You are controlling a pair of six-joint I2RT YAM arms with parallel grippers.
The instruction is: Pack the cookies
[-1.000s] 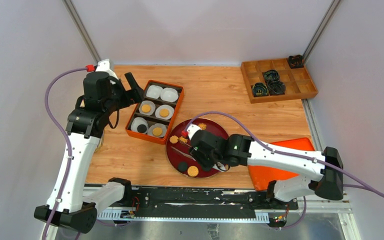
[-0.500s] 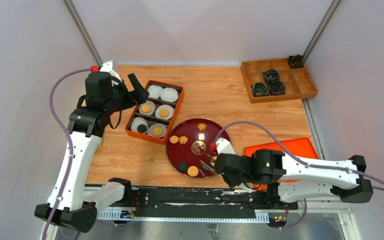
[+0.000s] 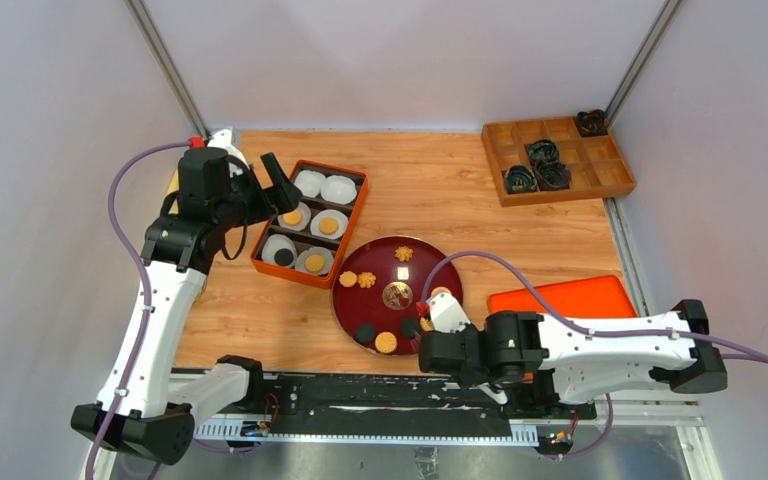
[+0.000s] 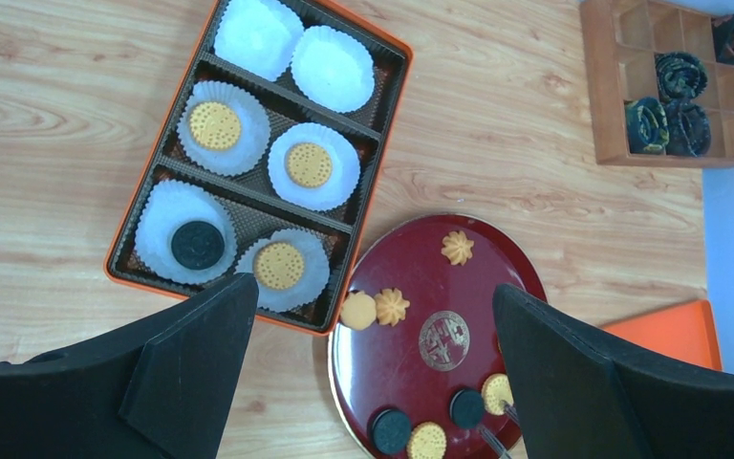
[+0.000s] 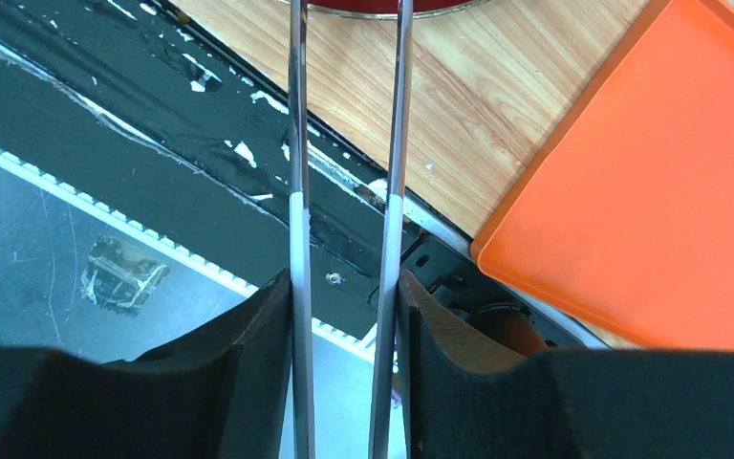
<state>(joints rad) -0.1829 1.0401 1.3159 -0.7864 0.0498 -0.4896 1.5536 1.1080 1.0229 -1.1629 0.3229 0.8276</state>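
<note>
Cookies lie on a dark red plate (image 3: 345,305): flower-shaped ones (image 3: 403,254), golden rounds (image 3: 386,342) and black rounds (image 3: 365,333). The plate (image 4: 411,277) also shows in the left wrist view. An orange box (image 3: 360,212) holds paper cups, three with golden cookies (image 3: 329,226), one with a black cookie (image 3: 283,256), two empty. My left gripper (image 3: 272,186) is open and empty, high above box and plate (image 4: 373,292). My right gripper (image 3: 438,345) is shut on metal tongs (image 5: 296,143), whose arms stand apart. Their tips (image 4: 508,413) sit beside a golden cookie (image 4: 495,392) at the plate's near right.
An orange lid (image 3: 570,298) lies right of the plate and shows in the right wrist view (image 5: 650,191). A wooden compartment tray (image 3: 600,180) with black coiled rings stands at the back right. The black base rail (image 3: 360,395) runs along the near edge.
My right arm has drawn back from over the plate's middle to its near right edge, with the tongs. My left gripper has shifted slightly right toward the orange box.
</note>
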